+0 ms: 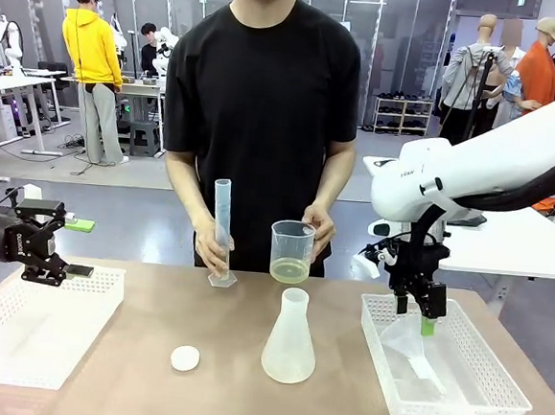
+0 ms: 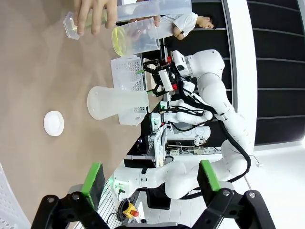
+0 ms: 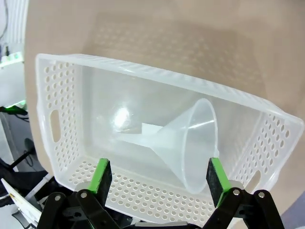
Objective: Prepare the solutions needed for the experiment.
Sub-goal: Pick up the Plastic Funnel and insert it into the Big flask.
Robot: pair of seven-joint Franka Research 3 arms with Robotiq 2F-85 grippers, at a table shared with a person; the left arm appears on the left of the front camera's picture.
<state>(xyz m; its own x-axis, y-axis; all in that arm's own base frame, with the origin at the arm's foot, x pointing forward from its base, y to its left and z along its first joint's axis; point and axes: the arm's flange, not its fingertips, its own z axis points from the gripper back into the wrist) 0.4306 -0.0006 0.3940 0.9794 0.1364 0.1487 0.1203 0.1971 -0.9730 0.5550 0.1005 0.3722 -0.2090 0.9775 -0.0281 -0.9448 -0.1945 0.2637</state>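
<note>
The solutions are a shallow layer of pale yellow liquid in a clear beaker that the person holds at the far edge of the table. The person's other hand steadies an upright graduated cylinder. An empty conical flask stands mid-table. The left wrist view shows the beaker, the cylinder and the flask. My left gripper hangs open over the left tray. My right gripper is open, pointing down just above a clear funnel.
A white round stopper disc lies left of the flask. An empty perforated white tray sits at the left. The funnel lies on its side in a matching tray at the right.
</note>
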